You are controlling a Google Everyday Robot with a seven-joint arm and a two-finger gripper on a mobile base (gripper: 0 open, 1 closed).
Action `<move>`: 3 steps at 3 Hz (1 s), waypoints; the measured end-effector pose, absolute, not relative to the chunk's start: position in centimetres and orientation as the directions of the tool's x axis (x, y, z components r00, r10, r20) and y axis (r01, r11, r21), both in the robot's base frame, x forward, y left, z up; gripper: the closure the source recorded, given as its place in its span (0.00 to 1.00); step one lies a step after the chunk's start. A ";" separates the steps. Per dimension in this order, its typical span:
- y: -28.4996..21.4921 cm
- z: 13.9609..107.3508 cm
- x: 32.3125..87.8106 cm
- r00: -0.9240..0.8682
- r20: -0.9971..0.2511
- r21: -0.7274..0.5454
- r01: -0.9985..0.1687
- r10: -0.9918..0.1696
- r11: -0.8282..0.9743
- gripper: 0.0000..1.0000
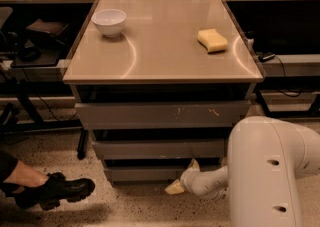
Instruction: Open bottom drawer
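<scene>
The bottom drawer (pixel 142 173) is the narrowest grey front, lowest under the tan table; it looks closed or nearly so, with a dark gap above it. My gripper (pixel 183 176) is at the right end of that front, low near the floor, reaching in from my white arm (pixel 270 171). Its fingers are spread: the upper fingertip (pixel 193 164) sits at the drawer front's top edge and the lower fingertip (pixel 173 187) is below the front's bottom edge. It holds nothing.
Above are the mid-width drawer front (pixel 160 149) and the widest, scratched one (pixel 160 115). A white bowl (pixel 109 22) and a yellow sponge (pixel 212 40) sit on the tabletop (pixel 160 56). A person's black boot (pixel 62 191) rests on the floor at left.
</scene>
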State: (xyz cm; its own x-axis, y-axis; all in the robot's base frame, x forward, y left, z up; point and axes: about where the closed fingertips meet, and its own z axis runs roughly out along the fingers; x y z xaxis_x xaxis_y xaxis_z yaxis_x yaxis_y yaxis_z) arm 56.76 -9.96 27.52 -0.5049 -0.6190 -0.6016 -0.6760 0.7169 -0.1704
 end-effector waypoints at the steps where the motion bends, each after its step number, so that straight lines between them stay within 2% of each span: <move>1: -10.0 27.5 56.8 -0.505 -0.602 -0.171 -0.676 -0.619 0.717 0.00; 3: -10.5 21.8 61.8 -0.504 -0.583 -0.226 -0.653 -0.637 0.723 0.00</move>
